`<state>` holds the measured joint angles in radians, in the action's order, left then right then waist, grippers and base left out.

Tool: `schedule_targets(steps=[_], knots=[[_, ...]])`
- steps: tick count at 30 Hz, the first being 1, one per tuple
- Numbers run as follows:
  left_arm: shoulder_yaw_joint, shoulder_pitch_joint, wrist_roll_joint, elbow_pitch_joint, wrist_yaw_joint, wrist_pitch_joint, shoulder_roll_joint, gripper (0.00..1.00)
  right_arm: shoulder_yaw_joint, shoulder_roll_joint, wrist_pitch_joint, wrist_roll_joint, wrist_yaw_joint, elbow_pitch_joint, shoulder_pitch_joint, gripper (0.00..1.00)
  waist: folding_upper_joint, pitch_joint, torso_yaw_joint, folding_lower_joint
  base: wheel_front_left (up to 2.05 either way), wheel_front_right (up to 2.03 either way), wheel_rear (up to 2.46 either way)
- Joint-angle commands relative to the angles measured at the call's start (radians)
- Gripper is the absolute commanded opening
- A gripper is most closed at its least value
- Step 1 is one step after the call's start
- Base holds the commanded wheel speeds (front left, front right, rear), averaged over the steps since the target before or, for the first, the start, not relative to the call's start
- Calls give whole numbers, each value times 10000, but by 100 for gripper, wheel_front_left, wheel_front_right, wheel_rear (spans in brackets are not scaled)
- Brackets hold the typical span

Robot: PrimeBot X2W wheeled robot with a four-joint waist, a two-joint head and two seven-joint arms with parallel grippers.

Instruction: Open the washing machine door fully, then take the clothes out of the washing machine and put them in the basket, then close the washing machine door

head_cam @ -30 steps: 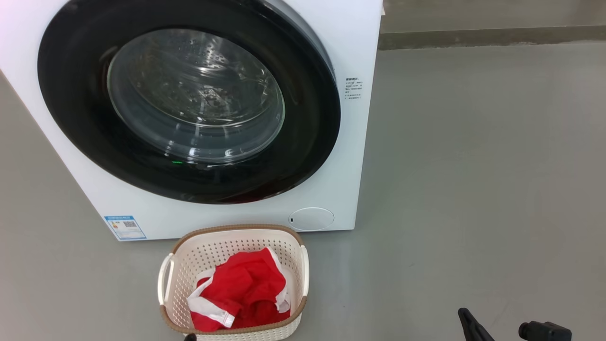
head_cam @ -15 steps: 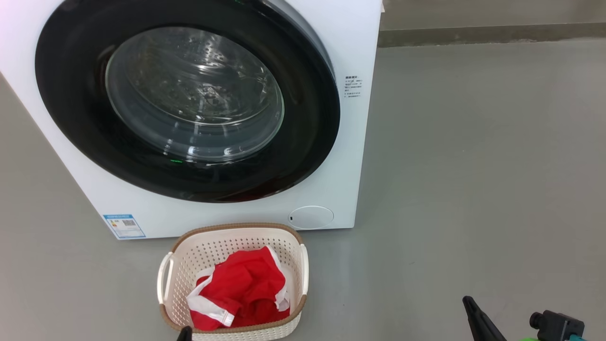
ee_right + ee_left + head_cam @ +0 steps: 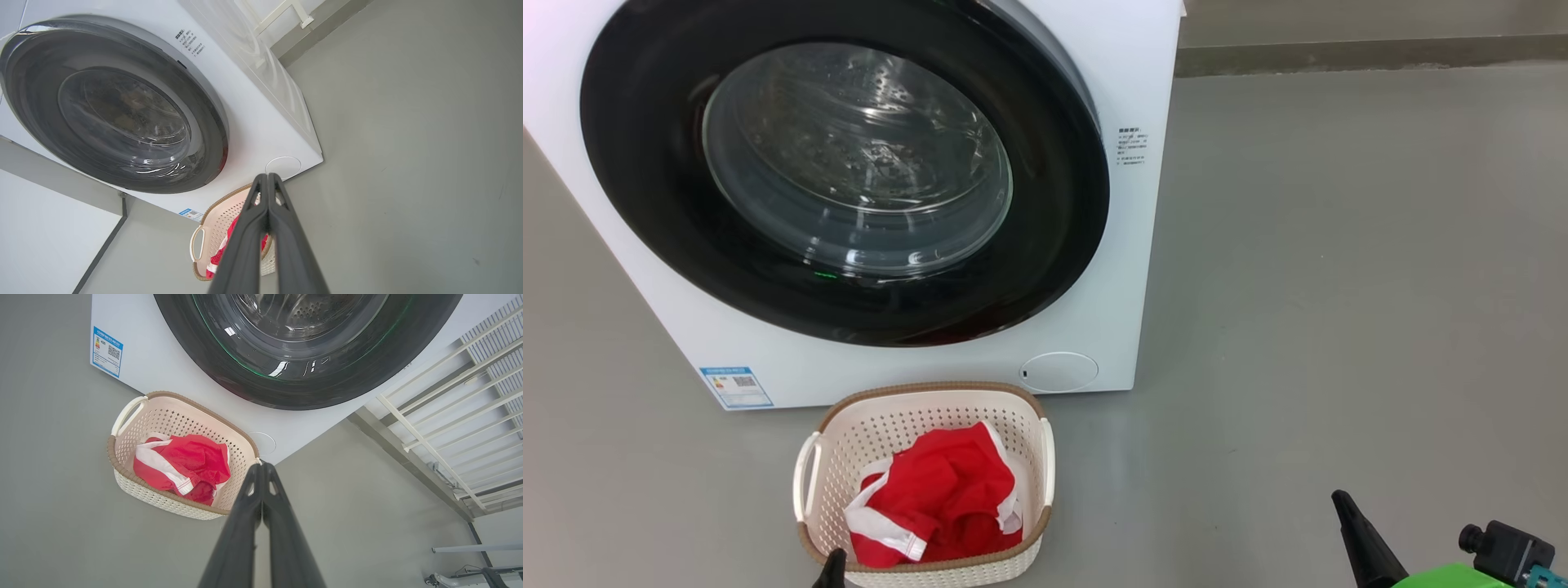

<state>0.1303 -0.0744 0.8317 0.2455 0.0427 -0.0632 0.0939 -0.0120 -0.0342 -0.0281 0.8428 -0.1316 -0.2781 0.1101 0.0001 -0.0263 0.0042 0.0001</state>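
Closed washing machine door [image 3: 845,171]; clothes [image 3: 939,490] in basket [image 3: 931,390]. Your left gripper [image 3: 261,465] and right gripper [image 3: 267,175]: fingers together, empty. Left, at basket's 7 to 8 o'clock, may bump it.

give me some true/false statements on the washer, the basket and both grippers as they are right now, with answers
1. The washing machine door is shut. True.
2. The clothes lie inside the drum. False: they lie in the basket.
3. The left gripper holds red fabric. False: its fingers are closed together on nothing.
4. The right gripper is closed and empty. True.
5. The basket stands on the floor just in front of the washing machine. True.
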Motion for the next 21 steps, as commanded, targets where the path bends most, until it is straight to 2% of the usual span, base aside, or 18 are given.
schedule_targets(steps=[1, 21], knots=[[-271, 459, 266, -181, -135, 24, 32, 0, 29, -175, 29, 307, 3, 267, -465, 0, -1, 5, -1, -1, 0, 0, 0], [-846, 855, 2531, -132, -606, 485, -59, 0, -184, -240, 360, 2553, 5, 292, -961, 0, -1, 90, -13, -1, 0, 0, 0]])
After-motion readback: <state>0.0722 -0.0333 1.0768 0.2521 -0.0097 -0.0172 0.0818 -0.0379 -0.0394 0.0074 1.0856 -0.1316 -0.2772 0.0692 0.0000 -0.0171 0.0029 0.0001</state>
